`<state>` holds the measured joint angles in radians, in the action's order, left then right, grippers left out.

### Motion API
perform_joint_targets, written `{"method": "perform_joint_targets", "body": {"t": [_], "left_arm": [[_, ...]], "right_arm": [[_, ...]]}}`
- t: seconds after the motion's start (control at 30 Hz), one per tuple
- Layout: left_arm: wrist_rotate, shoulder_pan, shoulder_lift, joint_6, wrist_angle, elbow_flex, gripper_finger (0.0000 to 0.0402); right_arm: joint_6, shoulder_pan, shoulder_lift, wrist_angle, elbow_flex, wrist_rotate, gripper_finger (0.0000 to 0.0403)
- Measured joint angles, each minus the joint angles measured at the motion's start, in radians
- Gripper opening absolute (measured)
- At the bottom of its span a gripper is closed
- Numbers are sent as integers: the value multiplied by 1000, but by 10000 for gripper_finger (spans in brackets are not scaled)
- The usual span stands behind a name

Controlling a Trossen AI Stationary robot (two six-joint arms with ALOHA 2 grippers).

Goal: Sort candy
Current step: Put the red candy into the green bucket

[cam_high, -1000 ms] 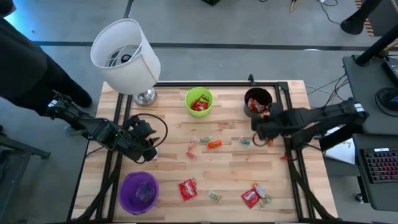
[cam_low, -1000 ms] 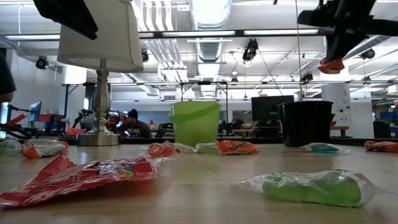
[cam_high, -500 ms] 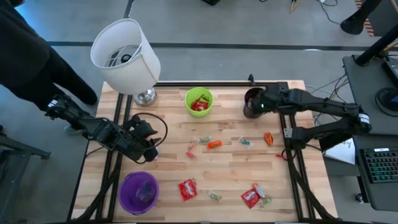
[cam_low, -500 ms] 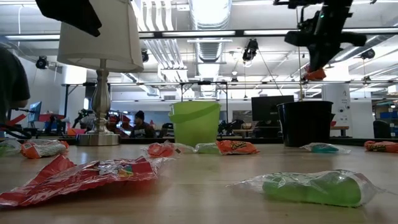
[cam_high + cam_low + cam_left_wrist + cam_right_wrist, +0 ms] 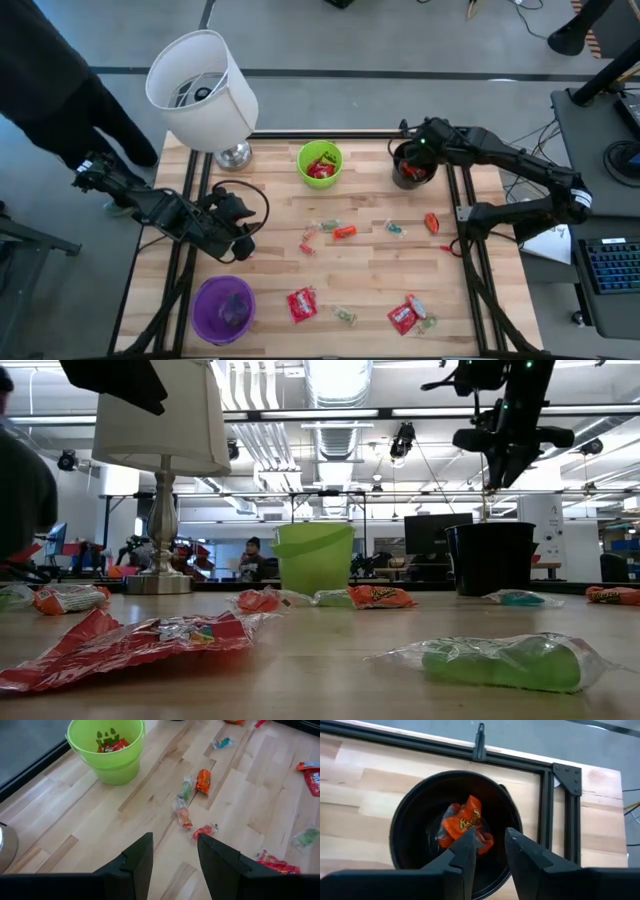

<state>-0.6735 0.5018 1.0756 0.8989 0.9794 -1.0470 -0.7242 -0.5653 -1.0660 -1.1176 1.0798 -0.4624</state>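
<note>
Right hand [image 5: 487, 851] moved from mid-desk to above black cup [image 5: 413, 165] at far right corner, fingers parted, empty; orange candy [image 5: 465, 822] just released into cup. Left hand [image 5: 172, 855] waited half-open, empty, near left edge. More candy remained on desk [image 5: 380, 270]

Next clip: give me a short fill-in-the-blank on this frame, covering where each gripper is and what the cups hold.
1. The right gripper hovers open directly above the ___ cup, which holds orange candy.
2. The left gripper waits open over the table, between the lamp and the ___ cup.
3. The green cup already holds ___ candy.

Missing words: black; purple; red
</note>
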Motion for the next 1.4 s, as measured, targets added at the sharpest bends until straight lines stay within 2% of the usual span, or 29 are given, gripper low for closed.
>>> {"method": "perform_joint_targets", "body": {"t": [0.17, 0.33, 0.47, 0.53, 0.63, 0.8, 1.0, 1.13, 1.4], "left_arm": [[0, -4, 0, 0, 0, 0, 139], [21, -15, 30, 34, -1, 0, 159], [33, -15, 92, 40, -13, 0, 179], [71, -15, 128, 8, -15, 0, 183], [128, -15, 187, -50, -23, 0, 185], [137, -14, 268, -101, -61, -13, 185], [183, -14, 332, -96, -71, -81, 185], [227, -14, 390, 2, -76, -145, 185], [318, -12, 561, 414, -74, -284, 185]], "right_arm": [[-39, 16, 2, 2, 0, 66, 98], [-73, 66, 2, 3, 30, 99, 103], [-97, 121, 2, 4, 64, 99, 106], [-98, 144, 2, 4, 74, 99, 108], [-109, 167, 2, 4, 81, 99, 110], [-156, 190, 2, 2, 81, 104, 107], [-153, 212, 2, 1, 81, 131, 112], [-126, 216, 2, 0, 80, 132, 114], [-12, 216, 2, -9, 80, 196, 113]]}}
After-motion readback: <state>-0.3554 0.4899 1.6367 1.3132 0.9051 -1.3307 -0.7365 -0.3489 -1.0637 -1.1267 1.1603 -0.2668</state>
